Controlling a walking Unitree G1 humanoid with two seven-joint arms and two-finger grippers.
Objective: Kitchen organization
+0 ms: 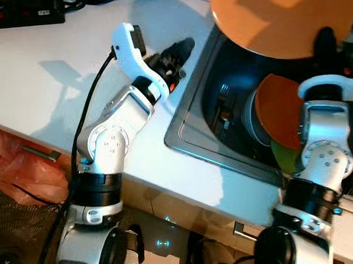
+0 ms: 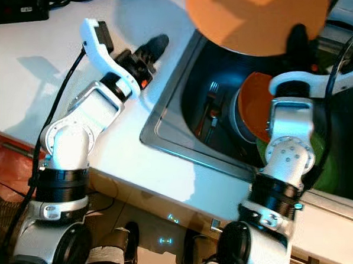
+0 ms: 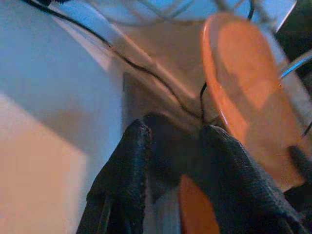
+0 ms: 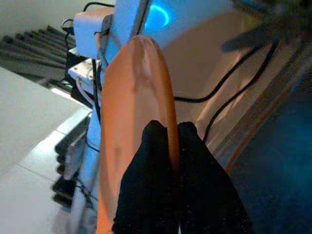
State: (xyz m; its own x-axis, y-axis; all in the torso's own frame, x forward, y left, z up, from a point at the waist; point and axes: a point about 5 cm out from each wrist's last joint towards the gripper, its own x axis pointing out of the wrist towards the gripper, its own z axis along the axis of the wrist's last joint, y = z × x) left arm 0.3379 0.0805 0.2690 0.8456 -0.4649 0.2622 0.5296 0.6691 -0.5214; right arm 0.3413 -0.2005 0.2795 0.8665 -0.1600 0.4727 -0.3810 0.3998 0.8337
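The white counter (image 1: 43,83) left of the sink (image 1: 191,138) lies open, except a black power strip (image 1: 26,12) and cables at its far left. Inside the sink, stacked dishes (image 1: 278,116) crowd the right half and a fork (image 1: 224,105) lies left. A large orange plate (image 1: 277,22), clamped by the right gripper (image 1: 324,39), overhangs the far side

Worktop (image 1: 42,95): smooth, matt white. Sink (image 1: 191,136): brushed metal, dull sheen on rim. Large orange plate (image 1: 277,22): smooth, looks plastic, slight gloss. Fork (image 2: 212,104) in sink: shiny metal. Left gripper fingers (image 3: 122,180): black, rough-textured. Arm shells: glossy white plastic over silver metal.
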